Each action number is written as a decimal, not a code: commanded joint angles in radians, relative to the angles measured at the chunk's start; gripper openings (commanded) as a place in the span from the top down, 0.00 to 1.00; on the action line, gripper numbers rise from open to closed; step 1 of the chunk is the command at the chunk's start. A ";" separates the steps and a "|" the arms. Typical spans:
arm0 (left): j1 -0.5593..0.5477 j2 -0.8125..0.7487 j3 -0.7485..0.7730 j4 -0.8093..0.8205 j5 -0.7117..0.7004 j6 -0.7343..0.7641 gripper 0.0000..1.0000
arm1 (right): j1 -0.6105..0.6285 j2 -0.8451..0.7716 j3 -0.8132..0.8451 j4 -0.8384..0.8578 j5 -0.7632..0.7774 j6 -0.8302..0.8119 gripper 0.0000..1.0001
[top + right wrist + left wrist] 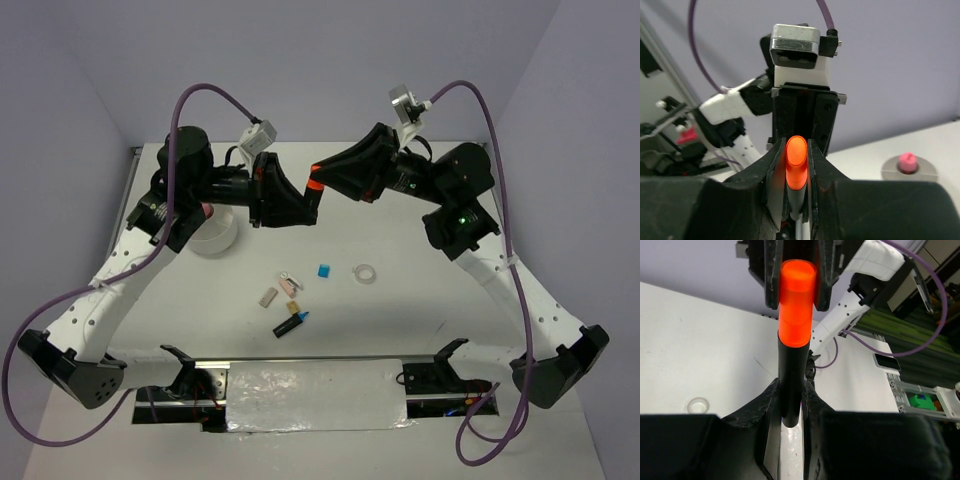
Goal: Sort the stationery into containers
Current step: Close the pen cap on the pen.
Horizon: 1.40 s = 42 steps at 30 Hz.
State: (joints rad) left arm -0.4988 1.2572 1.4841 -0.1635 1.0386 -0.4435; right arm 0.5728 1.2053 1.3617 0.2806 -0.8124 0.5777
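Above the tabletop (420, 325), in mid-air, both claws met on the orange-capped marker (796, 305). The left claw (790, 390) was clamped on the black barrel, and the right claw (796, 147) was closed on the orange cap end.

We judged this a handover. To do it well, keep both claws in line with the marker, let one open fully before the other draws back, and don't twist. A grip on the cap alone could pull the cap off, so the barrel hold looked safer for carrying.

The cap was glossy, translucent plastic with a round end. The barrel was a slim matte cylinder, likely slippery. Both claws were black and rough-textured.

The white bowl (213, 243) sat by the left arm, round and shallow, with something pink in it, probably the tube; we couldn't make out its dividers. The blue cube (323, 270), clear ring (364, 272) and blue-capped marker (291, 323) lay loose on the tabletop.
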 commanded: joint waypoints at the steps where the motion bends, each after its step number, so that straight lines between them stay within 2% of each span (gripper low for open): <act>1: 0.029 -0.058 0.084 0.412 -0.130 -0.006 1.00 | 0.045 0.013 -0.159 -0.004 -0.382 0.233 1.00; 7: 0.031 -0.062 0.096 0.432 -0.114 0.000 1.00 | 0.068 0.007 -0.188 0.008 -0.430 0.309 1.00; 12: 0.037 -0.067 0.102 0.464 -0.124 -0.014 1.00 | 0.157 0.014 -0.193 -0.150 -0.390 0.206 1.00; 15: 0.040 -0.059 0.136 0.397 -0.126 0.032 1.00 | 0.228 0.033 -0.208 -0.176 -0.363 0.162 1.00; 17: 0.040 -0.053 0.139 0.348 -0.108 0.060 1.00 | 0.230 0.014 -0.204 -0.179 -0.305 0.139 1.00; 19: 0.040 -0.058 0.093 0.296 -0.065 0.081 1.00 | 0.222 -0.007 -0.129 -0.272 -0.231 0.047 1.00; 20: 0.039 -0.068 0.069 0.285 -0.051 0.080 1.00 | 0.222 -0.010 -0.095 -0.328 -0.109 0.009 1.00; 22: 0.040 -0.106 -0.012 0.257 -0.043 0.086 1.00 | 0.222 -0.010 0.014 -0.518 0.017 -0.106 1.00; 24: 0.040 -0.142 -0.091 0.242 -0.064 0.092 1.00 | 0.222 -0.007 0.074 -0.573 0.064 -0.191 1.00; 26: 0.040 -0.185 -0.125 0.225 -0.100 0.098 1.00 | 0.211 0.013 0.095 -0.616 0.039 -0.219 1.00; 27: 0.039 -0.191 -0.137 0.213 -0.103 0.103 1.00 | 0.211 0.022 0.115 -0.632 0.030 -0.240 0.98; 30: 0.040 -0.196 -0.131 0.167 -0.101 0.112 1.00 | 0.211 0.043 0.142 -0.664 0.015 -0.260 0.78; 35: 0.040 -0.194 -0.102 0.059 -0.083 0.157 1.00 | 0.205 0.043 0.163 -0.670 0.018 -0.282 0.73; 40: 0.039 -0.209 -0.108 0.009 -0.095 0.177 1.00 | 0.199 0.053 0.168 -0.675 -0.004 -0.291 0.58; 42: 0.040 -0.216 -0.111 -0.002 -0.095 0.178 1.00 | 0.194 0.047 0.157 -0.666 -0.002 -0.291 0.55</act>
State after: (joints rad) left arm -0.4702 1.0767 1.3293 -0.2264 0.9829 -0.3046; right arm 0.7589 1.2518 1.5269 -0.3107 -0.7460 0.3019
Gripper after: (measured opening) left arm 0.284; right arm 0.438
